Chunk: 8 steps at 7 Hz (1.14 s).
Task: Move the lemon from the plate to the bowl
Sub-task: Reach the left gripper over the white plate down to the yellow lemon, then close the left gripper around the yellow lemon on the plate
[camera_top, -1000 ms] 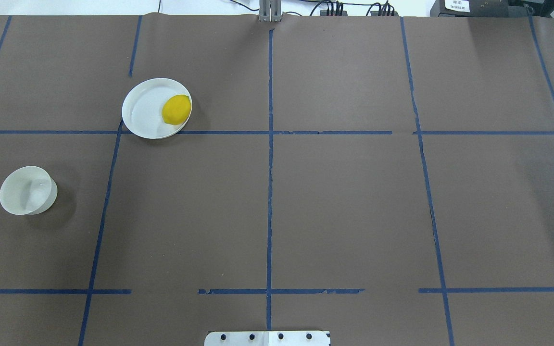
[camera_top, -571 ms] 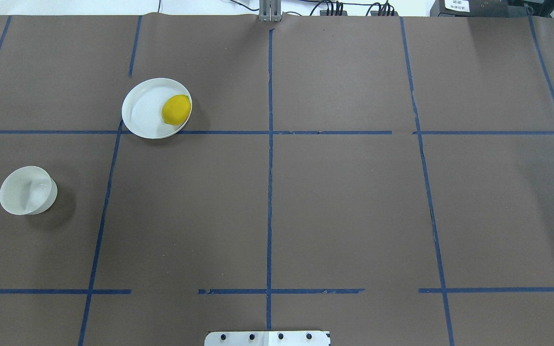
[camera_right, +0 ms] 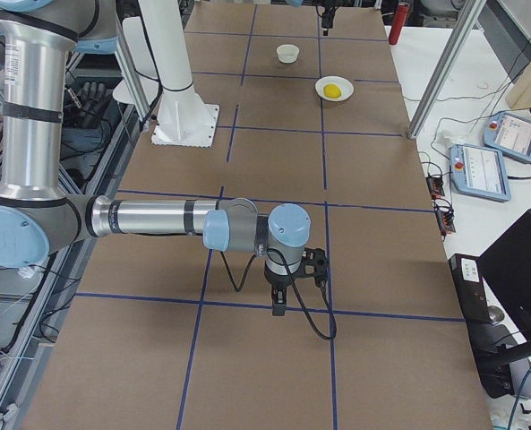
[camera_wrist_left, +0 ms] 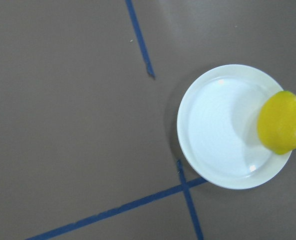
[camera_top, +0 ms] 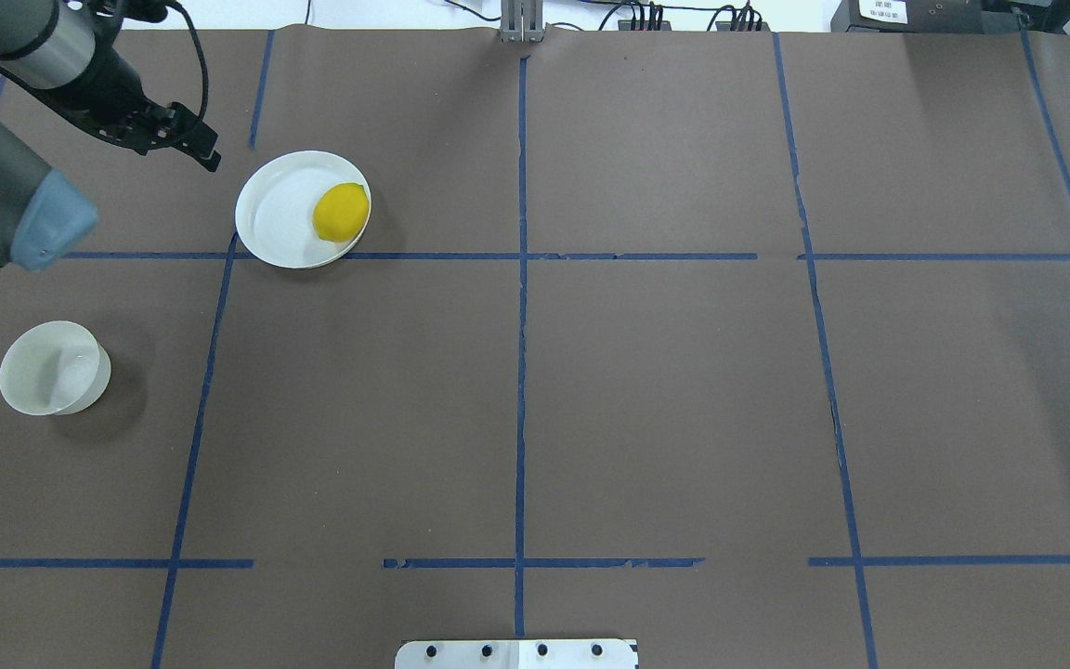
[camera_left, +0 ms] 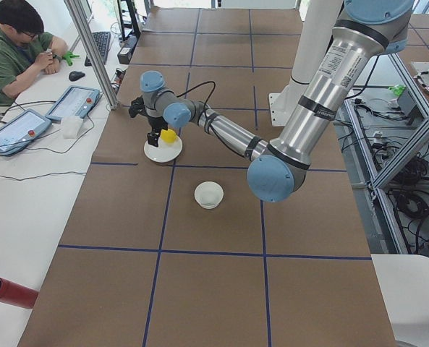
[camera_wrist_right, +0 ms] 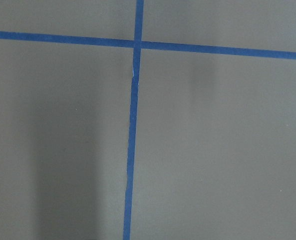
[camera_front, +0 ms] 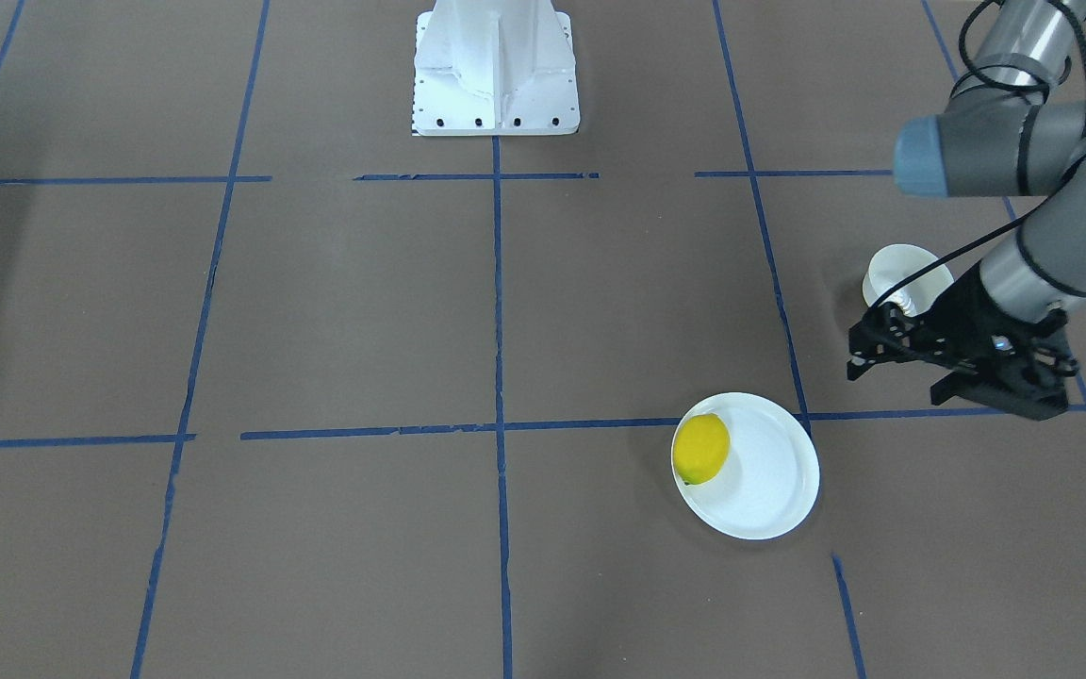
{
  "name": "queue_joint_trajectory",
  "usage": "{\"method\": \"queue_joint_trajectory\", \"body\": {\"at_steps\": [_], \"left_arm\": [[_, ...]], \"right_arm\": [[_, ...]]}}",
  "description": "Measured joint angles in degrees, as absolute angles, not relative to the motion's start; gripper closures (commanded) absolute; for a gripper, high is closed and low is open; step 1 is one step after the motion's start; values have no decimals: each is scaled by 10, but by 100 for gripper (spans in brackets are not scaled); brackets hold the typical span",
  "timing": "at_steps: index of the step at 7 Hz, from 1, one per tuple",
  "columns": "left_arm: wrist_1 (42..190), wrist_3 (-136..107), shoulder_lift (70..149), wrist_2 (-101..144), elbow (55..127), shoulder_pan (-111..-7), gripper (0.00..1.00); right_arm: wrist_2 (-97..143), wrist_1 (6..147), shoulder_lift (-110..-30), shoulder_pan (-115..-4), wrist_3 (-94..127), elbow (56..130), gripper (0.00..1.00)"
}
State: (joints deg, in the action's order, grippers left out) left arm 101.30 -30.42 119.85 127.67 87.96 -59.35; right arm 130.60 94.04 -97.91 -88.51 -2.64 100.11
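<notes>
The left hand (camera_front: 896,380), fingers spread, hangs above the bench (camera_top: 665,390) at far left. Nearer, the bowl (camera_top: 13,372) stands by the left edge. Just right of the hand sits the plate (camera_top: 280,218), well apart from the bowl. The lemon (camera_top: 341,212) lies on its right side. The right hand (camera_right: 278,307) hovers at the bench's right end, fingers spread.

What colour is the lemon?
Bright yellow. The left wrist view shows the lemon best, at the edge of the white plate.
</notes>
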Motion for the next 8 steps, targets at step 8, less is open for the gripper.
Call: {"method": "queue_joint_trajectory", "body": {"at_steps": [8], "left_arm": [[1107,-464,1325,1173,702,-472,1]], "right_arm": [[1306,940,-979,-885,-26,1001,0]]}}
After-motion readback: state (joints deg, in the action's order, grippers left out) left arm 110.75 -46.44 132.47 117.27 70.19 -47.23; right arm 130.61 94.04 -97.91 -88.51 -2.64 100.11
